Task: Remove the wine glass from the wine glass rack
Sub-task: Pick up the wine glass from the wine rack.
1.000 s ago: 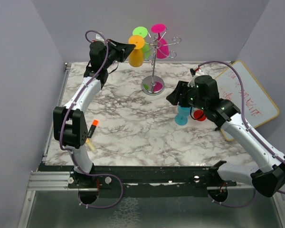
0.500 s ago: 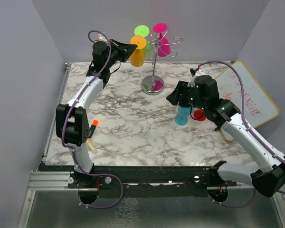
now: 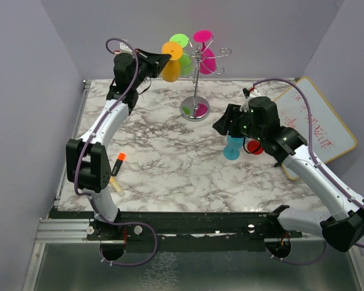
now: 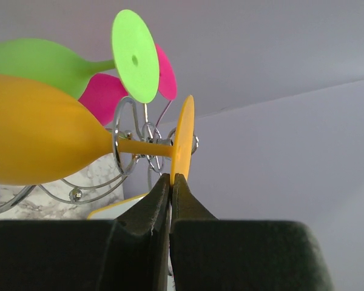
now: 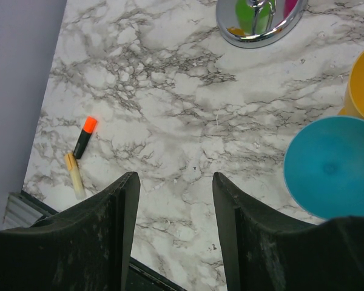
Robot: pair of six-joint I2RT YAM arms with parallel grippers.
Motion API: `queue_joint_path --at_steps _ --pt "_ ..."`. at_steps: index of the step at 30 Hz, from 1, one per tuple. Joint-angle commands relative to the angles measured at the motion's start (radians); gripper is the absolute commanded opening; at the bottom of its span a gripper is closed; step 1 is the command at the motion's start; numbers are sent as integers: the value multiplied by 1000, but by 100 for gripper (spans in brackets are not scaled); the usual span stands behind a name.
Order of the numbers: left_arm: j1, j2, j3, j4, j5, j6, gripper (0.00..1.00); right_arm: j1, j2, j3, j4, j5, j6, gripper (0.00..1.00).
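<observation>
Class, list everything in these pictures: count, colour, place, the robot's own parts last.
marble table: one, white-grey.
wire wine glass rack: one, silver, table's back.
orange wine glass, green wine glass, pink wine glass: one each, plastic, on rack.
teal glass: one, table's right half.
marker: one, black, orange cap, table's near left.
cream stick: one, beside marker.
whiteboard: one, white, table's right edge.
left gripper: shut on orange wine glass's foot.
right gripper: open, over table.

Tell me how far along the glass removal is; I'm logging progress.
Possibly done: a teal glass stands on the table, off the wine glass rack. In hand: the left gripper, jaws shut, meets the orange glass at its foot edge; a real pinch isn't clear. Left: orange glass, green glass and pink glass all hang on the rack; the right gripper is open and empty.
</observation>
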Motion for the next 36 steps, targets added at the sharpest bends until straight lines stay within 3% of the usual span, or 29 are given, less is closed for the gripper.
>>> queue_joint_path --at_steps 1,18,36 --pt "16 -59 -13 18 -55 12 0 -3 -21 -11 -15 19 2 57" --pt "21 -12 59 -42 -80 60 0 -2 -24 -10 -17 24 4 57" --pt "15 89 170 -91 7 58 0 -3 -27 -6 -20 26 3 57"
